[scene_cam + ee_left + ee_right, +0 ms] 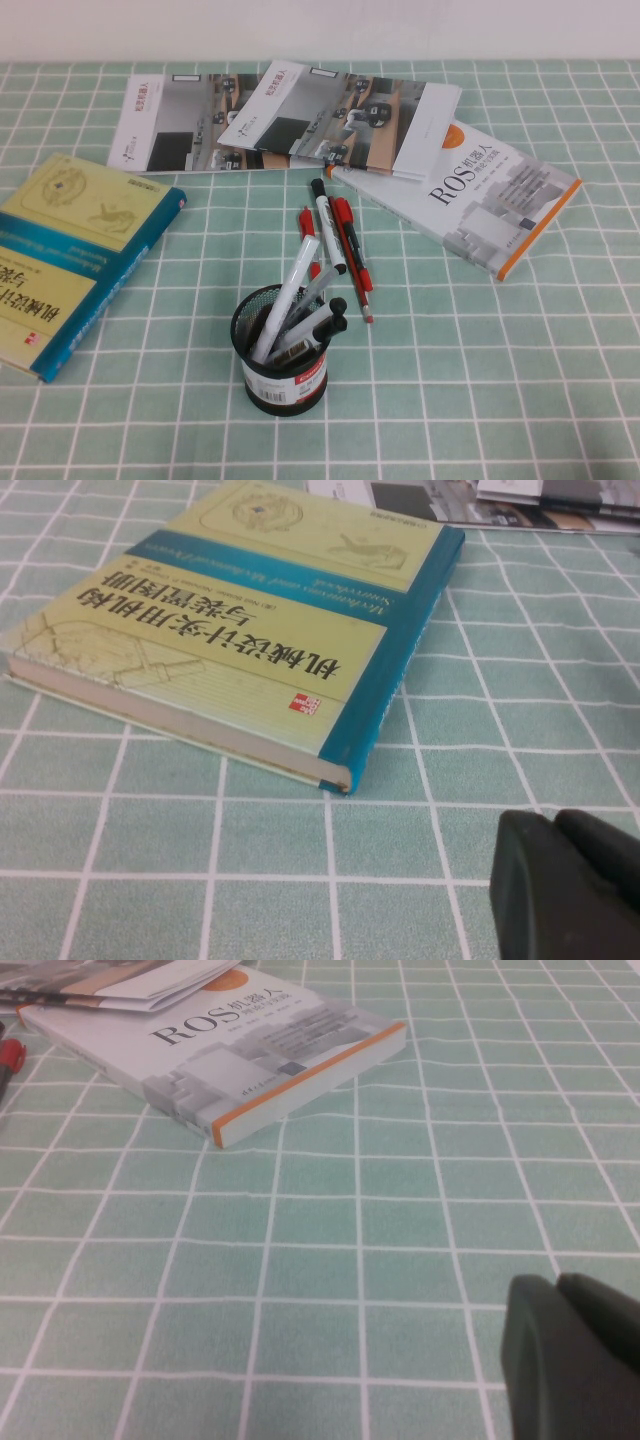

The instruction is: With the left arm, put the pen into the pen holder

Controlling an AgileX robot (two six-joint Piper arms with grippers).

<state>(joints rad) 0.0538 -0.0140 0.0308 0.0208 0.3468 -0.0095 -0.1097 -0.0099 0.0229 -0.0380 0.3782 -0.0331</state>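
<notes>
The black wire-mesh pen holder (280, 352) stands upright at the front middle of the table. The all-white pen (288, 296) stands in it, leaning back and to the right, beside several black-capped markers. Neither arm shows in the high view. In the left wrist view my left gripper (555, 825) is shut and empty, low over the green checked cloth near the corner of the yellow-and-teal book (240, 620). In the right wrist view my right gripper (558, 1285) is shut and empty over bare cloth, short of the ROS book (230, 1055).
A white marker with a black cap (327, 228) and two red pens (350, 255) lie just behind the holder. The yellow-and-teal book (70, 250) lies at the left, the ROS book (480, 195) at the right, and open brochures (290, 115) at the back.
</notes>
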